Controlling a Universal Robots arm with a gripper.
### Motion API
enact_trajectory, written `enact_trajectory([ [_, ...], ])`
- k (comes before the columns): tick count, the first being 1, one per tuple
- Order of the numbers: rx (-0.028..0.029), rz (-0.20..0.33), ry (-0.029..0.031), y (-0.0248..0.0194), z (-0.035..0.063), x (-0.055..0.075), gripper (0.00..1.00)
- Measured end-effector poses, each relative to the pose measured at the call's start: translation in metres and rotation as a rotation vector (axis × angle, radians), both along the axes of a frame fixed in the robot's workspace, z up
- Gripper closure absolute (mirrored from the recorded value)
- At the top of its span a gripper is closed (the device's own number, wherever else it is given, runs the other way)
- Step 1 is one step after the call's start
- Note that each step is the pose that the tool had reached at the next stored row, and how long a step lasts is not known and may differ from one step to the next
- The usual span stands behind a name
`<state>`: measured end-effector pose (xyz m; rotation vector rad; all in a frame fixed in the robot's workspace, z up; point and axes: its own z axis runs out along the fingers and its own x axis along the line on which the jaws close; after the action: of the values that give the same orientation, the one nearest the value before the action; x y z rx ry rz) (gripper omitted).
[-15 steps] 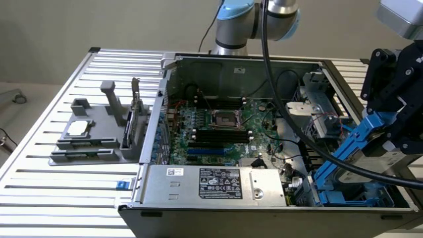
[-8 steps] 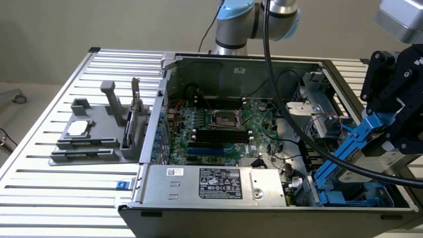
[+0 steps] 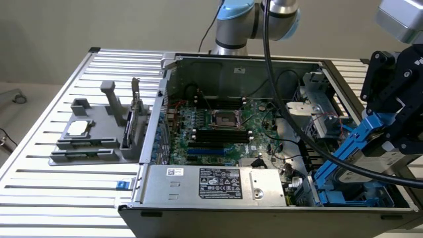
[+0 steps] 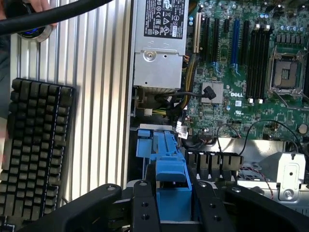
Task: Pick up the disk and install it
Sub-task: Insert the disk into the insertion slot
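Note:
The disk (image 3: 353, 148), a silver-grey drive framed by blue plastic rails, hangs tilted over the front corner of the open computer case (image 3: 238, 59) at the exterior view's right. My gripper (image 3: 395, 141) is shut on it from above. In the wrist view the disk's blue rail (image 4: 172, 186) sits clamped between my two black fingers (image 4: 145, 208), and my gripper (image 4: 173, 205) is right above a blue plastic drive bay (image 4: 153, 145) inside the case. The disk's lower end is down among the blue bay parts (image 3: 343, 196); whether it touches them I cannot tell.
The case holds a green motherboard (image 3: 225, 124), a labelled power supply (image 3: 211, 183) and a metal cage (image 3: 317, 106). A thick black cable (image 3: 284, 109) loops across the case. A grey fixture (image 3: 99, 134) stands on the slatted table at the exterior view's left. A black keyboard (image 4: 34, 145) lies beside the case.

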<state>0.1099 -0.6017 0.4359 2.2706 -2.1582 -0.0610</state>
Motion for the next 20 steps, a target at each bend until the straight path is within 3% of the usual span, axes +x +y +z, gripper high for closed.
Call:
enact_trajectory([
  [20,0.0000,-0.005,0.0000,0.0000,-0.0047,0.0000,0.67],
])
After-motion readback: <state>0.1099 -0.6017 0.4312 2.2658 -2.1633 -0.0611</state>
